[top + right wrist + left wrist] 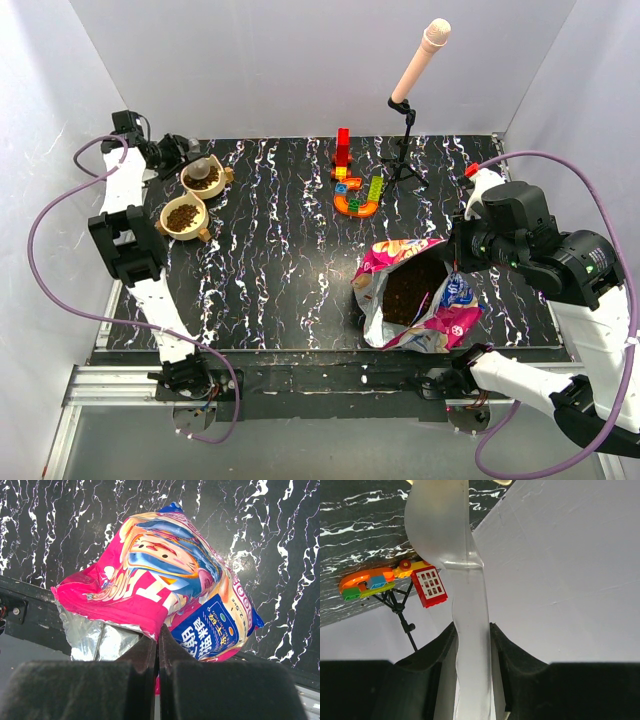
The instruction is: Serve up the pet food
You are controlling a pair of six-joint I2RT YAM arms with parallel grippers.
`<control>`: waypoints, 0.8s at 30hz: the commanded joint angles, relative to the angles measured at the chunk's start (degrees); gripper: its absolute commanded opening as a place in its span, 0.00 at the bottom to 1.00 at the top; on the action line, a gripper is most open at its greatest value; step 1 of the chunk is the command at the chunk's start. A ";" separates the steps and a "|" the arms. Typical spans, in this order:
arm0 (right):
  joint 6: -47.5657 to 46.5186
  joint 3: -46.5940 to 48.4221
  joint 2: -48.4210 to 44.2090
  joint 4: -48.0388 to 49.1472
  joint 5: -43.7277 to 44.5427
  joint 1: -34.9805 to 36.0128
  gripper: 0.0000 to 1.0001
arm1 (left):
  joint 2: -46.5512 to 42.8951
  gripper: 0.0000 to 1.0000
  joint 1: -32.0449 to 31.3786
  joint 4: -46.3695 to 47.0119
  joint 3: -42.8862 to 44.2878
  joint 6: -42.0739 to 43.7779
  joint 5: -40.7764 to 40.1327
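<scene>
Top view: my left end effector (178, 153) holds a clear scoop (204, 172) just beyond it, over the farther of 2 bowls (222, 180), both holding kibble. My right end effector (455, 255) pinches the rim of the bag (452, 325). The pet food (410, 290) lies in the open bag just to its left.

Left wrist: the fingers (432, 660) clamp the scoop handle.

Right wrist: the jaws are closed tight on the bag's edge.

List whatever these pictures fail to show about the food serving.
Left wrist view: the scoop head runs off the top edge, so its load is unseen.
Right wrist view: the bag turns its printed outside to the camera, hiding the pet food inside.
Top view: the scoop covers part of the far bowl, so its fill level is unclear.
</scene>
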 commanded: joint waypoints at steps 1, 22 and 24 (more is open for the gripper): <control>0.53 2.13 -3.62 10.15 0.80 -0.09 0.01 | -1.22 0.00 -0.89 -1.91 3.59 -3.02 -0.47; 0.97 3.01 -3.45 9.63 0.71 -0.09 0.01 | -4.92 0.00 -2.12 -6.22 7.46 -6.28 -1.44; 0.97 3.27 -3.36 9.28 0.71 0.00 0.01 | -5.00 0.00 -2.04 -5.87 7.46 -6.36 -1.44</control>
